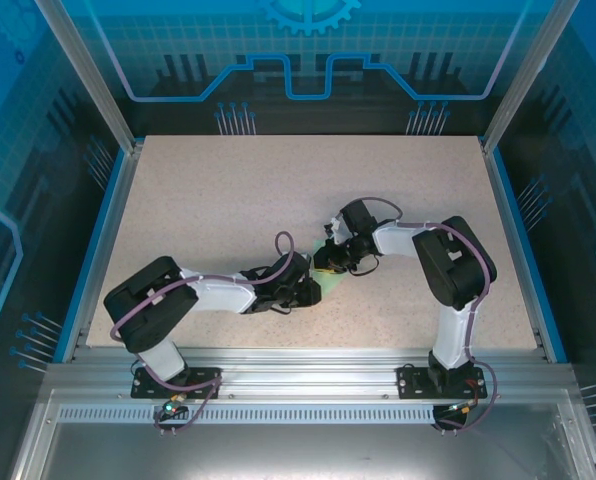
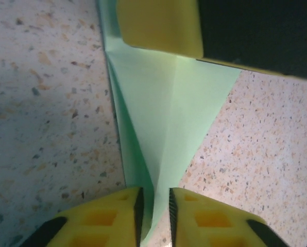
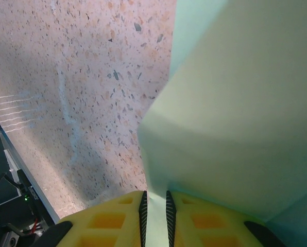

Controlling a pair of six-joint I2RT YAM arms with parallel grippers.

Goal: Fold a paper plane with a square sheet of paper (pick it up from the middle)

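The square sheet of paper is folded into a pale mint-green paper plane (image 2: 164,103), a narrow pointed triangle with a lengthwise crease, lying just above the speckled table (image 1: 228,200). In the top view the paper plane (image 1: 330,288) sits between both grippers at mid-table. My left gripper (image 2: 154,206) straddles its pointed end; the jaws stand slightly apart, with a sliver of table showing beside the paper. My right gripper (image 3: 156,211) is slightly open at the wide end of the plane (image 3: 236,103). One of its yellow fingers (image 2: 158,25) shows at the top of the left wrist view.
Both arms reach inward, with the left gripper (image 1: 308,285) and the right gripper (image 1: 333,262) meeting close together. Blue rails edge the table on the left (image 1: 98,250) and the right (image 1: 523,250). Open tabletop lies behind the grippers.
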